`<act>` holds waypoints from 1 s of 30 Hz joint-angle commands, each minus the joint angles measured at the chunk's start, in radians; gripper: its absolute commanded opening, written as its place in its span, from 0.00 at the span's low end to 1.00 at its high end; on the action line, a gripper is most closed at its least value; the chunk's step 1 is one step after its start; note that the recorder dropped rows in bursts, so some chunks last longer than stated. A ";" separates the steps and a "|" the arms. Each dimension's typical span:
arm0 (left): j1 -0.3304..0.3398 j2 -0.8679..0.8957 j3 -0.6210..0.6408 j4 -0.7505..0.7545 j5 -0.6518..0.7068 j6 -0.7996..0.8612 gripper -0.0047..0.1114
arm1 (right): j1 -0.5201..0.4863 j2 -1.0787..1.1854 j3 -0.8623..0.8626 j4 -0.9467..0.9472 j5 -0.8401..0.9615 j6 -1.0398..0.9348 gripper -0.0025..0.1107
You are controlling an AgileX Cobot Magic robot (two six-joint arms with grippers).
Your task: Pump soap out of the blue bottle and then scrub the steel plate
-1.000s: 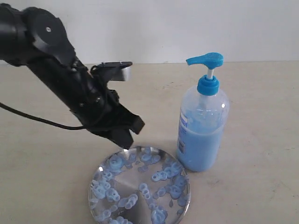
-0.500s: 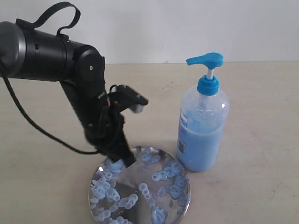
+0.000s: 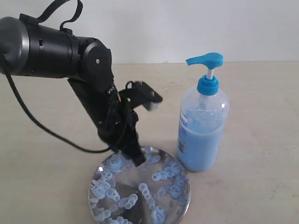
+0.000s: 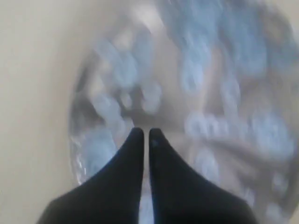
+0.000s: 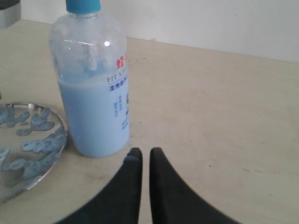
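left gripper [image 4: 145,133] is closed and empty, tips low over the rear of the steel plate [image 3: 188,192] among the soap [image 3: 159,176] blobs; the blue bottle [image 3: 202,135] stands just right of it; right gripper [image 5: 145,151] is closed near the bottle's base

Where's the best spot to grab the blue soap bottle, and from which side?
Likely the narrow blue collar of the blue bottle, under the pump head; its body looks wide for a pincer. Approach from the exterior view's right: the steel plate and left pincer crowd its other side.
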 commanded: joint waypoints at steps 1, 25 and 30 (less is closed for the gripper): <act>-0.010 -0.010 -0.001 -0.233 -0.057 0.122 0.08 | -0.004 -0.007 -0.003 -0.002 0.000 -0.006 0.05; -0.005 -0.040 -0.031 0.117 0.187 -0.026 0.08 | -0.004 -0.007 -0.003 -0.002 0.000 -0.006 0.05; -0.004 -0.035 -0.029 -0.230 -0.064 -0.135 0.08 | -0.004 -0.007 -0.003 -0.002 0.000 -0.006 0.05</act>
